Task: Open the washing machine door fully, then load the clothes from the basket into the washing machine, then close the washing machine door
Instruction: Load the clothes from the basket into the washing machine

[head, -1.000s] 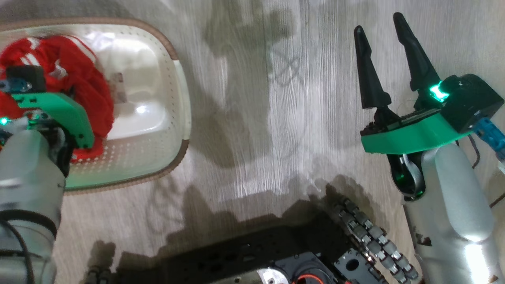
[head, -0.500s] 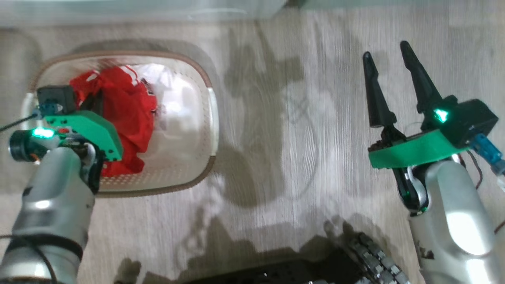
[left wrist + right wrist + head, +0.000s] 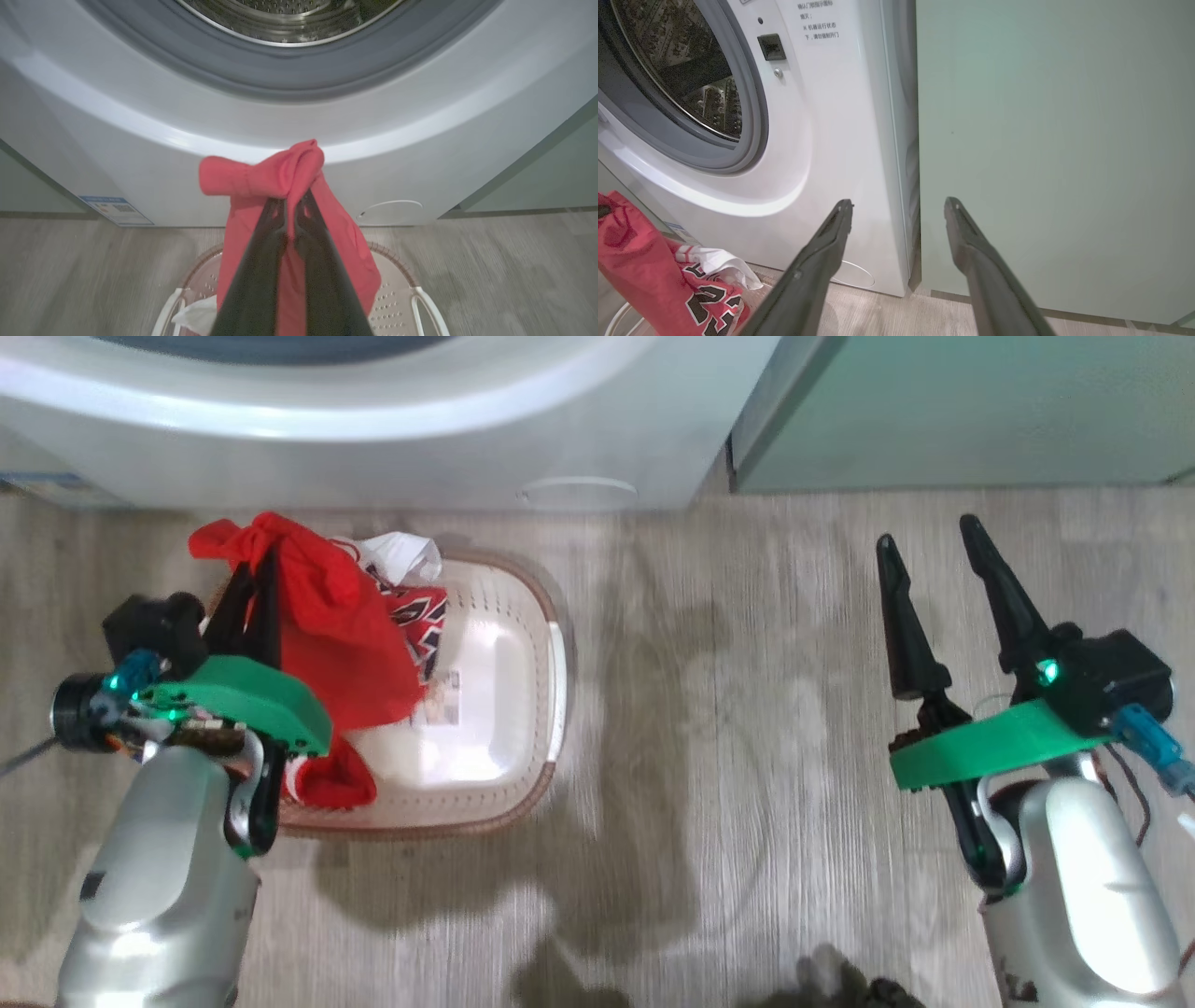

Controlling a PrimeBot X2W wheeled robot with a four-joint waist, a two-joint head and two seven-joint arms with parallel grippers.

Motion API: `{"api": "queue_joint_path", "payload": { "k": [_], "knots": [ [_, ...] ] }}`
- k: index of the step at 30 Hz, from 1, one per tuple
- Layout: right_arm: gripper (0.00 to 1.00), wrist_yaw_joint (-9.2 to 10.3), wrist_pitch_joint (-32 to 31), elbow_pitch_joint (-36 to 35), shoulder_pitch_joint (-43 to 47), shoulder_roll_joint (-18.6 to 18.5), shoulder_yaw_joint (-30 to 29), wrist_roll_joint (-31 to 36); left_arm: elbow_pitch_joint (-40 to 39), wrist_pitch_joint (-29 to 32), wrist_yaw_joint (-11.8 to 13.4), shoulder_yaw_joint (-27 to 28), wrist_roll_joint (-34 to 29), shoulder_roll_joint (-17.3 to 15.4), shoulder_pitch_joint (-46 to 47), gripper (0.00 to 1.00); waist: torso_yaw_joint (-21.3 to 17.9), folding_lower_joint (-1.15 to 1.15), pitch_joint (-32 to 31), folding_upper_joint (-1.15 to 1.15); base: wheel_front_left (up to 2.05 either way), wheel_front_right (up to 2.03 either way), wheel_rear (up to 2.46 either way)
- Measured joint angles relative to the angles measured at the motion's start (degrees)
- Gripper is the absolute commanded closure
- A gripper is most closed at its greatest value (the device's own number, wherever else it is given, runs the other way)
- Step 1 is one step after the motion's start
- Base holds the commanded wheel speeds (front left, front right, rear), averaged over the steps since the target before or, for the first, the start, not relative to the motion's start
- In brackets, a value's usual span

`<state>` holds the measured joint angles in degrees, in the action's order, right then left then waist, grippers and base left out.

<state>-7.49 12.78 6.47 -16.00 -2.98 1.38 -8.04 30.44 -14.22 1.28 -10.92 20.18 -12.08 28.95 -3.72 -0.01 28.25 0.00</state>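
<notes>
My left gripper is shut on the red clothes, lifted above the cream basket; the fabric drapes over the fingers in the left wrist view, where the clothes hang in front of the white washing machine. More red cloth lies in the basket. The grey gasket and steel drum of the open mouth are above. My right gripper is open and empty over the floor, facing the washing machine and cabinet. The washing machine door is out of view.
A pale green cabinet stands right of the washer, and its flat front takes up the right half of the right wrist view. Wood-look floor lies between the basket and my right arm. A blue label sticker sits low on the washer's front.
The head camera tilted up, bringing the washer and cabinet into view. My left gripper has raised the red clothes out of the basket toward the washer. The right gripper stays open.
</notes>
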Motion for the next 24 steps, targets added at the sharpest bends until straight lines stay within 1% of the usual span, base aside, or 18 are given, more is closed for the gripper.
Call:
{"api": "queue_joint_path", "payload": {
  "k": [3, 5, 12, 17, 24],
  "knots": [
    [0.00, -0.01, -0.62, -0.22, 0.91, 0.00, -0.31, 0.00, -5.50, 0.07, 1.47, -0.01, -0.19, -0.37, -2.63, 1.00, 0.43, 0.00, -2.42, 0.00, 0.00, 0.00, 0.00],
    [0.00, 0.00, -0.97, -0.41, 1.54, 0.00, -0.64, 0.00, -9.15, 0.33, 2.03, -0.03, -0.26, -0.80, -4.18, 1.00, 0.63, 0.00, -3.96, 0.00, 0.00, 0.00, 0.00],
    [0.00, 0.00, -2.21, -0.41, 4.28, 0.00, -1.54, 0.48, -20.50, 2.89, 4.64, 0.01, -1.02, -2.12, -10.52, 1.00, 0.86, 0.00, -9.37, 0.00, 0.00, 0.00, 0.00],
    [0.00, 0.00, -2.56, -0.44, 6.88, 0.01, -2.53, 0.48, -26.03, 4.02, 6.20, 0.02, -1.12, -2.80, -16.14, 1.00, 0.67, 0.00, -13.05, 0.00, 0.00, 0.00, 0.00],
    [0.00, 0.00, -3.03, -0.84, 9.84, 0.03, -3.30, 0.41, -31.05, 5.21, 8.10, -0.08, -1.53, -3.21, -22.60, 1.00, 0.31, 0.00, -17.83, 0.00, 0.00, 0.00, 0.00]
  ]
}}
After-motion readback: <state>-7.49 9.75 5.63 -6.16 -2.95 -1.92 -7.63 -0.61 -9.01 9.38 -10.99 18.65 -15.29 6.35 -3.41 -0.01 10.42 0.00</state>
